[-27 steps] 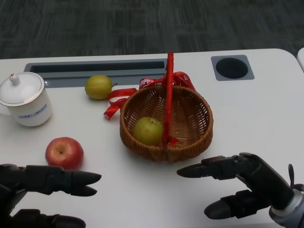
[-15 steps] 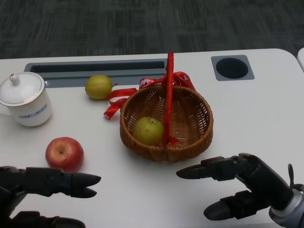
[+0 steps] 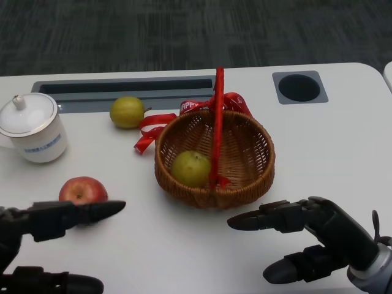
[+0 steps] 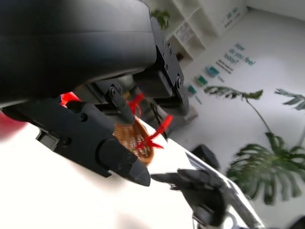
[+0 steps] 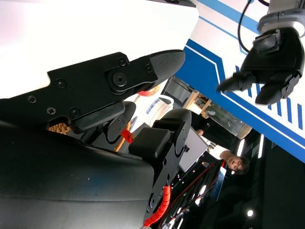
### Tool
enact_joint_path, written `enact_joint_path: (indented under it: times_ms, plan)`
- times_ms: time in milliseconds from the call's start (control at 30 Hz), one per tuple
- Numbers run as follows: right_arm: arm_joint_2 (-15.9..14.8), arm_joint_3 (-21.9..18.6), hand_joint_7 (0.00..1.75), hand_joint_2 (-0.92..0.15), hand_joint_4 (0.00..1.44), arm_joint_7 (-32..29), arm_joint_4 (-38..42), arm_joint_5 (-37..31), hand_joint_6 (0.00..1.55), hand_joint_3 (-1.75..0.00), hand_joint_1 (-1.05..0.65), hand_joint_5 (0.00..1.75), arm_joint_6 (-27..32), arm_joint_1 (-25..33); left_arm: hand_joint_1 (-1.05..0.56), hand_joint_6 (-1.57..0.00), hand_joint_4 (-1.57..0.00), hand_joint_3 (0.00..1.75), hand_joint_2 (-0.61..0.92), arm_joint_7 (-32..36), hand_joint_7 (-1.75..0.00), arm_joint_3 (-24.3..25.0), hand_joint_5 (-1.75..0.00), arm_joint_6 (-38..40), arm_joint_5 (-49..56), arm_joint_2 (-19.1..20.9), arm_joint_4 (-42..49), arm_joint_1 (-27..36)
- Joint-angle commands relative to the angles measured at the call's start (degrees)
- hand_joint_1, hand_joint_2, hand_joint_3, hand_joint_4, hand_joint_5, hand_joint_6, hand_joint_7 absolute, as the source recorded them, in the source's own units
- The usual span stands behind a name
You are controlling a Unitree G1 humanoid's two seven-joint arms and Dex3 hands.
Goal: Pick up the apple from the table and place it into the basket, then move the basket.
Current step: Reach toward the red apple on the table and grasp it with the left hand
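1. Apple [image 3: 81, 189], red, round and glossy, sits on the smooth white desk [image 3: 331, 147], stem dimple up, partly hidden behind the left hand's fingers [image 3: 92, 212]
2. Basket [image 3: 214, 158], round woven wicker with an upright red handle and ribbon, holds a green fruit [image 3: 190, 168]
3. Left hand [image 3: 43, 245] is released, fingers apart, holding nothing
4. Right hand [image 3: 309, 239] hovers near the basket, fingers spread, empty

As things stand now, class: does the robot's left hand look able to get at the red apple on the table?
Probably yes. The left hand is open, its fingers lying just in front of the red apple, with nothing between them. The basket sits well to the side.
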Motion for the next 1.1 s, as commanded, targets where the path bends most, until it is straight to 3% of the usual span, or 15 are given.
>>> enact_joint_path:
  times_ms: [33, 133, 467, 667, 1100]
  plan:
    - [-0.7, -0.3, 0.0, -0.9, 0.8, -0.1, 0.5, 0.5, 0.74, 0.0, -0.48, 0.0, -0.5, -0.4, -0.62, -0.42, -0.42, 0.0, 0.62, 3.9, 0.0, 2.9, 0.0, -2.2, 5.2, 0.4, 0.9, -1.0]
    - [-0.7, -0.3, 0.0, -0.9, 0.8, -0.1, 0.7, 0.5, 0.74, 0.0, -0.48, 0.0, -0.5, -0.6, -0.68, -0.35, -0.34, 0.0, 0.6, 6.2, 0.0, 3.7, 0.0, -2.6, 8.4, 1.0, 3.1, -2.7]
    - [-0.8, -0.2, 0.0, -0.9, 0.81, -0.2, 0.4, 0.3, 0.74, 0.0, -0.48, 0.0, -0.4, -0.5, -0.75, -0.35, -0.37, 0.01, 0.64, 15.2, -0.01, 2.5, -0.02, -3.7, 21.9, 3.4, 19.3, -11.6]
    - [-1.0, -0.2, 0.0, -0.91, 0.81, -0.2, -0.1, 0.4, 0.74, 0.0, -0.48, 0.0, -0.2, -0.3, -0.77, -0.33, -0.35, 0.01, 0.65, 20.6, 0.0, -1.7, 0.0, -3.1, 27.1, 4.1, 31.1, -18.1]
    - [-1.4, -0.4, 0.0, -0.91, 0.82, -0.5, -0.8, 0.1, 0.75, 0.0, -0.49, 0.0, -0.2, 0.2, -0.63, -0.36, -0.39, 0.0, 0.66, 32.9, -0.01, -12.0, -0.01, -4.6, 33.3, 3.9, 57.4, -33.7]
